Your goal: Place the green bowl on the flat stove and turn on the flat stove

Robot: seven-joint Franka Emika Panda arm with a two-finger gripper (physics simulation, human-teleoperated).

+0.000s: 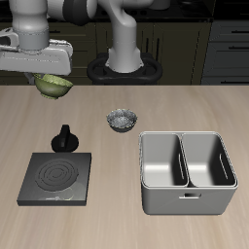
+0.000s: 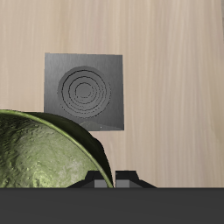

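One green bowl [image 1: 53,85] held aloft
Gripper [image 1: 51,78] fingers clench its rim, high above the table, back from the flat stove [image 1: 56,177].

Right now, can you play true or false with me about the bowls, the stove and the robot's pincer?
1. The green bowl is sitting on the flat stove. False: it hangs in the air, held up by the pincer.
2. Nothing sits on the stove's round rings. True.
3. The grey-white patterned bowl is inside the grey two-part bin. False: it stands on the table, farther back than the bin.
4. A black knob sits by the stove's back edge. True.
5. The bin has a cup in it. False: both compartments look empty.
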